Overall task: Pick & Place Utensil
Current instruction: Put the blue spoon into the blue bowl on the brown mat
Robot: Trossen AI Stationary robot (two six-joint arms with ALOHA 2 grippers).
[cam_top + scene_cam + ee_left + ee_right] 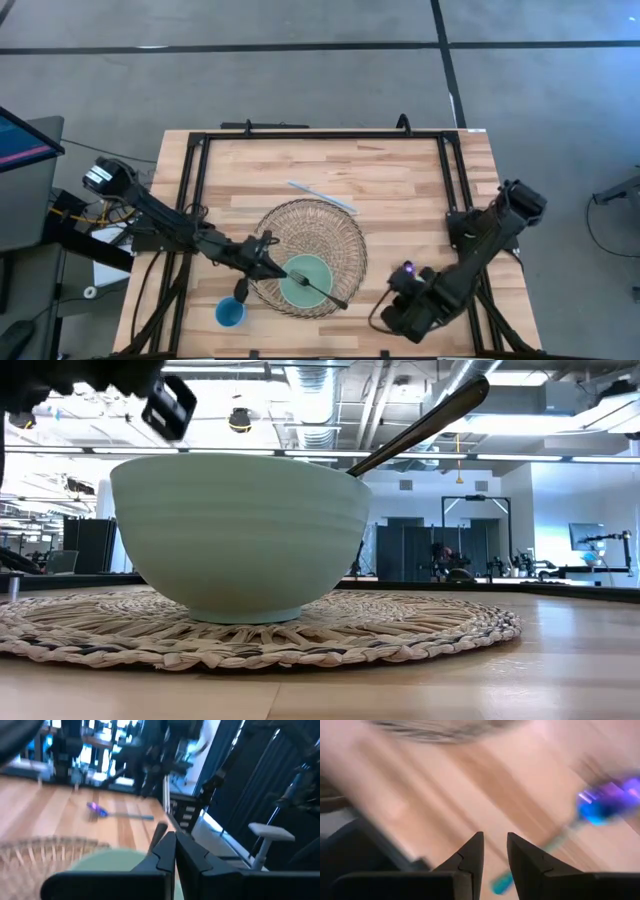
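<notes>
A pale green bowl (300, 285) (235, 530) stands on a round woven mat (310, 225). A dark utensil (325, 290) (420, 425) lies in the bowl, its handle leaning on the rim and sticking out toward the table's near right. My left gripper (268, 252) (175, 852) is shut and hovers at the bowl's left rim, holding nothing that shows. My right gripper (402, 285) (495, 842) is slightly open over the table right of the mat. A utensil with a purple head (602, 800) and a teal handle (502, 882) lies under it; the handle shows through the finger gap.
A light-coloured utensil (322, 196) lies on the wood beyond the mat's far edge. A blue cup (230, 313) stands near the table's near edge, left of the bowl. A black frame (320, 135) rims the table. Bare wood shows toward the far edge.
</notes>
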